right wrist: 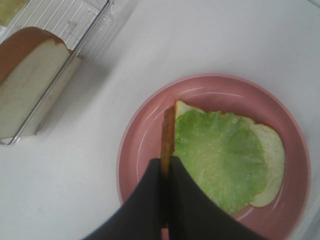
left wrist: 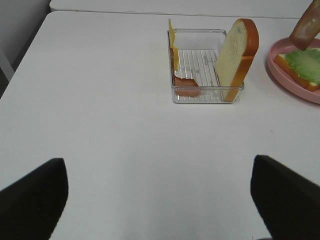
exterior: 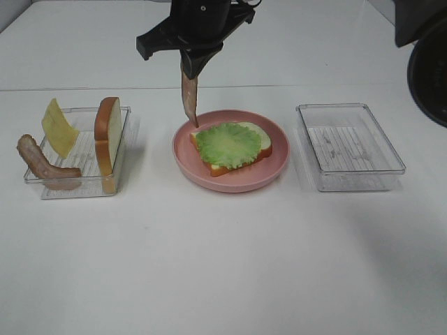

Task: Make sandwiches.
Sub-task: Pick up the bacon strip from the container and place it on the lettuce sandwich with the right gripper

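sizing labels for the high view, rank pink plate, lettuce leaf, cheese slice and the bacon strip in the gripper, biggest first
1. pink plate
2. lettuce leaf
3. cheese slice
4. held bacon strip, narrowest; it hangs nearer the camera and the cheese leans, so third versus fourth is unsure

text: none legible | labels: none | brands: none | numbers: none

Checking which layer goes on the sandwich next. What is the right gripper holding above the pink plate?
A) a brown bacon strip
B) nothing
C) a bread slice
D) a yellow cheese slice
A: the right gripper is shut on a bacon strip that hangs down over the pink plate, beside the lettuce.
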You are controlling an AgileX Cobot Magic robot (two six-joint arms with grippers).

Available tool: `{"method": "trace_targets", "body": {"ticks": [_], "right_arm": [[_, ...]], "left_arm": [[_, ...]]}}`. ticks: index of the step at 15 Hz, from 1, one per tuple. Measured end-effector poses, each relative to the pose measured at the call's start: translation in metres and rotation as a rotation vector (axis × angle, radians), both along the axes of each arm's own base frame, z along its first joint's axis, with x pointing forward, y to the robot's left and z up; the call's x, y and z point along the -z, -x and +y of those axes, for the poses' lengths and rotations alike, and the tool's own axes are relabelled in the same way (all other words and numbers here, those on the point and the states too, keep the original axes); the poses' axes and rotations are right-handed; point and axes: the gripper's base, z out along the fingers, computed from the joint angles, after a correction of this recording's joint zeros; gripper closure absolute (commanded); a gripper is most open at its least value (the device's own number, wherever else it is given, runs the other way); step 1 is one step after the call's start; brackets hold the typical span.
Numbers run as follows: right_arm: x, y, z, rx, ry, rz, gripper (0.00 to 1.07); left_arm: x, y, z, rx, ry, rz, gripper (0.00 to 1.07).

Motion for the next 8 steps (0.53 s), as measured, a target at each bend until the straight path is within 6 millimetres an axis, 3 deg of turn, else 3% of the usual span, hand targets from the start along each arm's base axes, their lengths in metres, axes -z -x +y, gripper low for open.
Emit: {"method": "trace_targets", "body": {"ticks": [3, 8], "right_arm": [[0.038, -0.006, 0.006, 0.000, 0.039, 0.062, 1.07], [0.057, -0.014, 0.001, 0.004, 0.131, 0.041, 1.07]], "left_arm": [[0.000, 0.000, 0.000, 0.000, 0.000, 0.000, 0.16], [0.000, 0.000, 0.000, 0.000, 0.000, 0.000, 0.16]]}}
